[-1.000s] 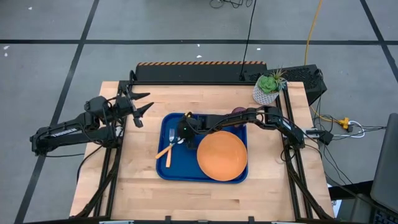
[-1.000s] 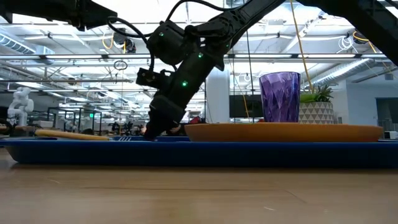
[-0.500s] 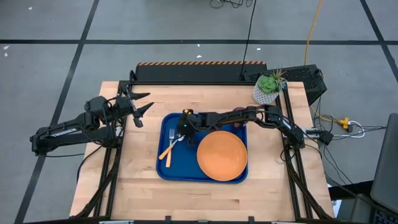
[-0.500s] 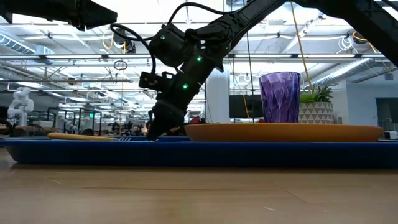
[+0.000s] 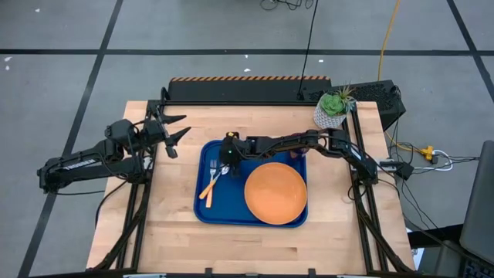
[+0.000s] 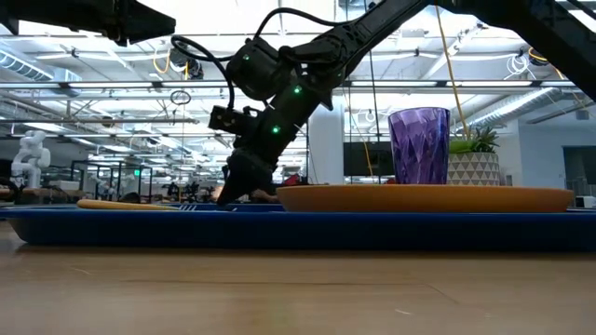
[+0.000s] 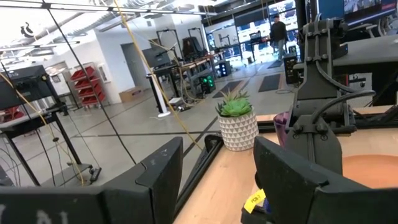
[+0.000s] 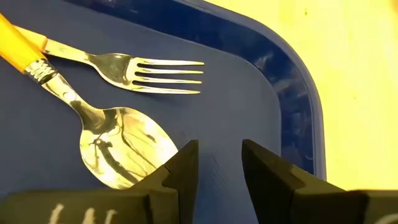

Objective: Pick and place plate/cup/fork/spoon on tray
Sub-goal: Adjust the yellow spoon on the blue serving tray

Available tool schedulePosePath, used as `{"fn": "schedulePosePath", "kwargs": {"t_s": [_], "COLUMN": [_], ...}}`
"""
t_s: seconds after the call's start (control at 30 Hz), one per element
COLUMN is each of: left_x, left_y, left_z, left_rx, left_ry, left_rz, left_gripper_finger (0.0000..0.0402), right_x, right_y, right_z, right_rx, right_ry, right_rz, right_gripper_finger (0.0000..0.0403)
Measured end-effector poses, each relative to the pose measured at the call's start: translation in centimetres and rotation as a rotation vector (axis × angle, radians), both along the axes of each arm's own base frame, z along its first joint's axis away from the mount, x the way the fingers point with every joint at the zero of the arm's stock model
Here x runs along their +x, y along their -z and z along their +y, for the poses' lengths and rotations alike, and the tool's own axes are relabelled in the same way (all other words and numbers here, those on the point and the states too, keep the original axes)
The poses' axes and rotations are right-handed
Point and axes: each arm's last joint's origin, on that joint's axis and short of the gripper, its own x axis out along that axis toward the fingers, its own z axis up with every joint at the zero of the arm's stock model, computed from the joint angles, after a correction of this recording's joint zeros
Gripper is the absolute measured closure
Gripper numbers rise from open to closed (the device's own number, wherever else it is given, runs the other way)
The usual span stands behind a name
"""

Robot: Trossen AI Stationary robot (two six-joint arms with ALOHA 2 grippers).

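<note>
**A:** Wood surface point(image 5: 174, 232), all four pieces already sit on the tray point(image 5: 202, 212). Which relation matters for the next move?

**B:** Right hand point(image 5: 228, 153) vs. spoon point(image 8: 121, 152). Wrist view has the spoon bowl just beside the fingertips point(image 8: 186, 158), fingers a narrow gap apart, nothing between them. Spoon isn't held.

**A:** Axis?

**B:** Spoon and fork point(image 8: 146, 70) lie close together, handles overlapping. On the high view the pair runs diagonally, metal ends nearest the right hand, orange handles pointing off toward the tray's front-left. Hand is low at the tray's back-left part.

**A:** Plate, cup?

**B:** Plate point(image 5: 275, 193) flat on the tray's right half, apart from the cutlery. Cup point(image 6: 418, 144) upright behind it, near the tray's back right.

**A:** Left hand?

**B:** Left hand point(image 5: 171, 129) parked off the tray's back-left, fingers half open, empty. Right is nearer everything.

**A:** So?

**B:** My read: placing is done; a straight lift clears the spoon.
</note>
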Motion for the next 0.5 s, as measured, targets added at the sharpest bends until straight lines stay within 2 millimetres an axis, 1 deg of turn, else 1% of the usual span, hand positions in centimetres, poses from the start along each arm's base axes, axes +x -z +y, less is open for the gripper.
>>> {"fn": "schedulePosePath", "kwargs": {"t_s": [0.1, 0.17, 0.33, 0.37, 0.5], "left_x": [0.0, 0.0, 0.0, 0.0, 0.0], "left_y": [0.0, 0.0, 0.1, 0.1, 0.1], "left_z": [0.0, 0.0, 0.0, 0.0, 0.0], "left_rx": [0.0, 0.0, -0.001, -0.001, -0.001], "left_ry": [0.0, 0.0, 0.0, 0.0, 0.0], "left_rz": [0.0, 0.0, 0.005, 0.005, 0.005], "left_gripper_finger": [0.0202, 0.0202, 0.0202, 0.0202, 0.0202], "right_x": [0.0, -0.2, -0.6, -0.8, -1.3], "right_y": [0.0, -0.4, -3.2, -3.5, -2.9], "right_z": [0.0, 0.0, 0.3, 0.4, 0.8], "right_rx": [-0.022, -0.051, -0.03, -0.023, 0.003], "right_ry": [-0.009, 0.006, 0.004, 0.005, 0.017], "right_rz": [0.009, 0.02, -0.029, -0.02, 0.042], "right_gripper_finger": [0.0289, 0.0289, 0.0289, 0.0289, 0.0289]}}
